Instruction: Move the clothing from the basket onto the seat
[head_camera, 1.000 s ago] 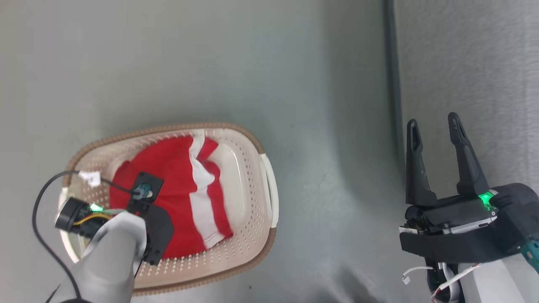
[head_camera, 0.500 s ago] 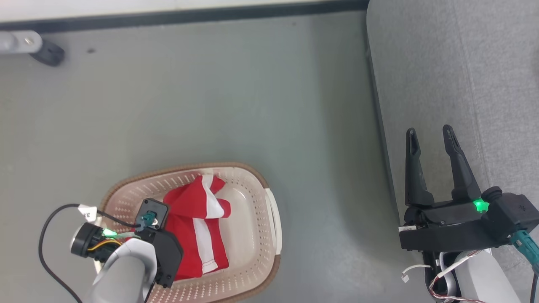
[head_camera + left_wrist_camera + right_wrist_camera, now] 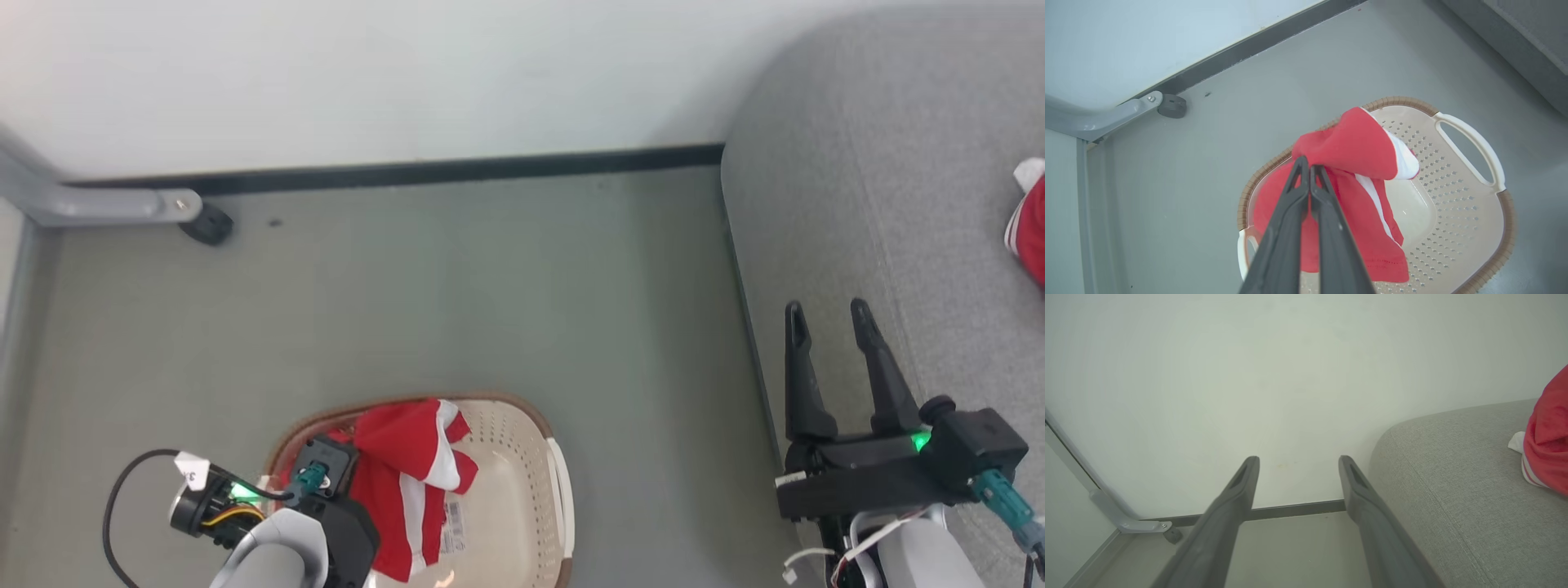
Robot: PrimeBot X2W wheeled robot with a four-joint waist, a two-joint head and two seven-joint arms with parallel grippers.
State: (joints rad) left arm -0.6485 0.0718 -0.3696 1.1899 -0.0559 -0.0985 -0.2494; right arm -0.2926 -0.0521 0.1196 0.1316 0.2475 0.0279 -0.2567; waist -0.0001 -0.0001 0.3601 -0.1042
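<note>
Above the basket (image 3: 1470, 228), the left gripper (image 3: 1306, 167) has its jaws clenched on the clothing (image 3: 1355, 151), which hangs into it, while the seat (image 3: 857, 229) lies well to the right, near the right gripper (image 3: 826, 309) with its empty jaws spread.

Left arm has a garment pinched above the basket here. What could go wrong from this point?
The left gripper is shut on just a small fold of the garment at its tips; the cloth might slip free on the way and land on the floor short of the seat. The garment's hem hangs inside the basket, so a sideways move before more lift could catch the rim and drag or tip it.
</note>
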